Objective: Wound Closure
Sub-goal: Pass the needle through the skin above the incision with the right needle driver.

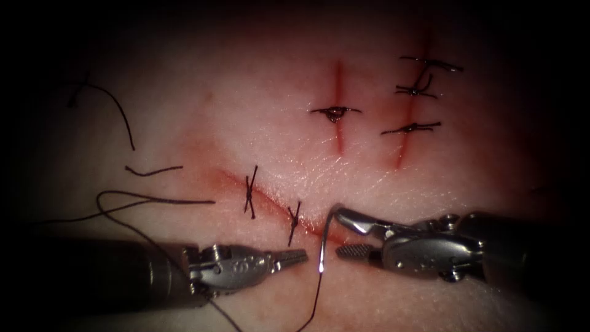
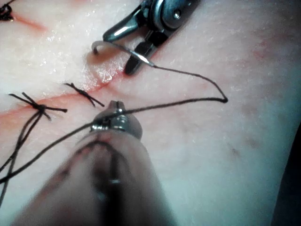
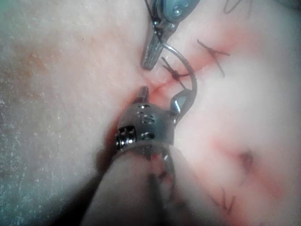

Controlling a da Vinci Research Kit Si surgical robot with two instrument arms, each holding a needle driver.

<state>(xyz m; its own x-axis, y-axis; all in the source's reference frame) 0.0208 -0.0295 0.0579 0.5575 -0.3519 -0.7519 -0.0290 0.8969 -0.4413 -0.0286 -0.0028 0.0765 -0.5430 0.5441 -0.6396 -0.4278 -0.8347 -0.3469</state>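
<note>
Curved needle [image 1: 326,240]: standing at the cut's [image 1: 270,200] right end, one end in tissue [image 1: 184,92], free of both tools | thread [image 1: 316,295]: trails from its swaged end | right tool [image 1: 344,235]: jaws wide open, empty, straddling the needle | left tool [image 1: 301,256]: jaws closed, empty

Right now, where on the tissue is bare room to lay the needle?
Bare tissue lies between the loose thread end and the short stitched cut. Crowded: the right end of the long cut, where the needle stands with its tip in tissue, between the left tool, shut, empty, and the open right tool.
</note>
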